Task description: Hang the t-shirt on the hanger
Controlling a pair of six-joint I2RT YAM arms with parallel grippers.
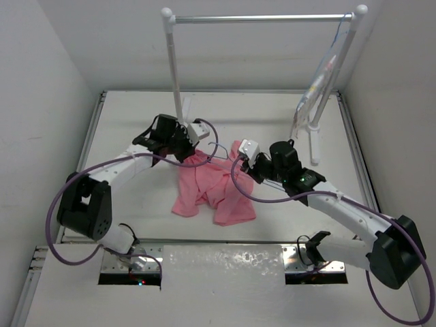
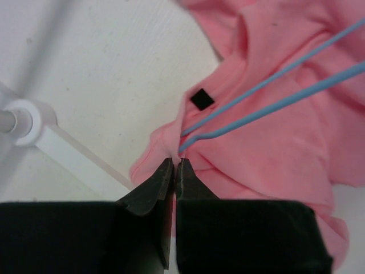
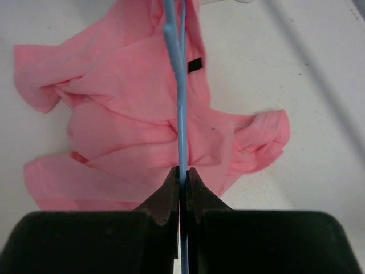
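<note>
Left gripper clamped on the t-shirt collar, right gripper on the hanger — insertion judged underway; hanger end to be fed inside the collar.

1. a robotics lab test cell: plain white walls box in a white table edged with metal rails.
2. a left arm and right arm, trailing purple cables, sit bolted at its near edge.
3. a white-poled garment rack stands at the back.

I see a white garment rack standing at the far side of the pale table; a light printed cloth hangs by its right post.
</note>
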